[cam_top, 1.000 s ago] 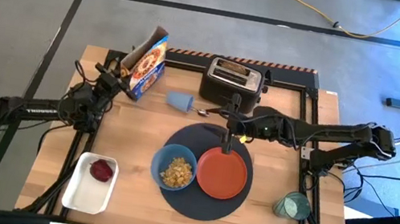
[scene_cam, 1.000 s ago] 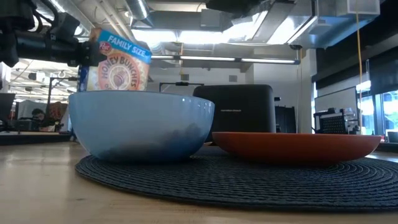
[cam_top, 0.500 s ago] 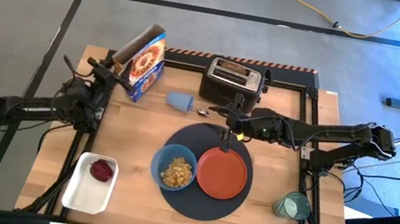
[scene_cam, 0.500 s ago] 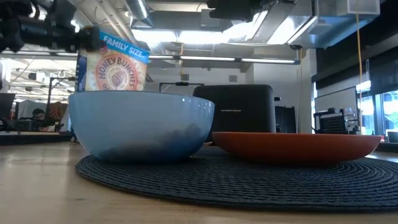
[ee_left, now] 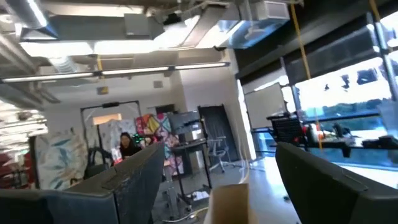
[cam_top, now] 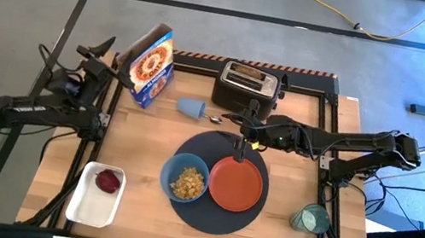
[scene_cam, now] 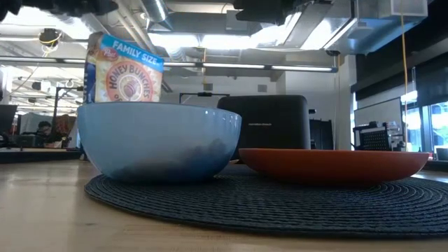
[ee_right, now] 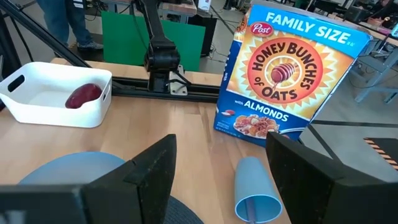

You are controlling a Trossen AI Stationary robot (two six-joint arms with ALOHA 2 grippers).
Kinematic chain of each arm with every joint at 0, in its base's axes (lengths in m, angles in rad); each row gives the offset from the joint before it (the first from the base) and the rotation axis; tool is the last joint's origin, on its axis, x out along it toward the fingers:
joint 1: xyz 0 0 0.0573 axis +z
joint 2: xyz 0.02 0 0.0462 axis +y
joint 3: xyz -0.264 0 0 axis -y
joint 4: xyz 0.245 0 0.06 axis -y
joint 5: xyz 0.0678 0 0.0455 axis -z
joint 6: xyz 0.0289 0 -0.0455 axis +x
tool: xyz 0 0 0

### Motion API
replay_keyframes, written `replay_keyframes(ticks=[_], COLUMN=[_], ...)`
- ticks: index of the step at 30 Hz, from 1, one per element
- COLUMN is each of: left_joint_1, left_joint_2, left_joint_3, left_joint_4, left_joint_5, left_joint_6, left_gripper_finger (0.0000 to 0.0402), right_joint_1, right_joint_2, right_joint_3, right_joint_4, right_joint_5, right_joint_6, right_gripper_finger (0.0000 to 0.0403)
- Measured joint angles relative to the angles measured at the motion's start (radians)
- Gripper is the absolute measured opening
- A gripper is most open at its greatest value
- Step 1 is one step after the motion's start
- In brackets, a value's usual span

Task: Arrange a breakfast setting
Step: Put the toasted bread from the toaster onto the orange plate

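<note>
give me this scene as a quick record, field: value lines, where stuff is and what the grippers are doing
placemat: dark round placemat at table centre
on placemat: blue bowl holding cereal, orange plate to its right, empty
cereal box: cereal box upright at far left of the table
toaster: black toaster at far edge, toast in slots
cup: blue cup lying on its side
tray: white tray near left, red fruit inside
glass: teal glass near right
left gripper: left gripper open, beside the box, holding nothing
right gripper: right gripper open, over the placemat's far edge

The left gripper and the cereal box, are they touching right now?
Apart. The high view shows the left gripper open and drawn back, and the low view shows a gap between its fingertips and the cereal box, which stands on the table.
</note>
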Motion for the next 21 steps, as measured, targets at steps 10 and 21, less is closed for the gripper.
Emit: replay_keyframes(ticks=[10, 21], left_joint_1=[-0.052, -0.030], left_joint_2=[0.033, 0.095], left_joint_3=[0.091, 0.092], left_joint_4=[-0.178, -0.242], left_joint_5=[0.027, -0.256], left_joint_6=[-0.004, 0.055], left_gripper_finger=[0.0305, 0.0305], right_joint_1=[0.000, 0.000], right_joint_2=[0.000, 0.000], right_joint_3=[0.000, 0.000], right_joint_4=[0.000, 0.000], right_joint_5=[0.000, 0.001], right_joint_6=[0.000, 0.013], right_gripper_finger=[0.0236, 0.0236])
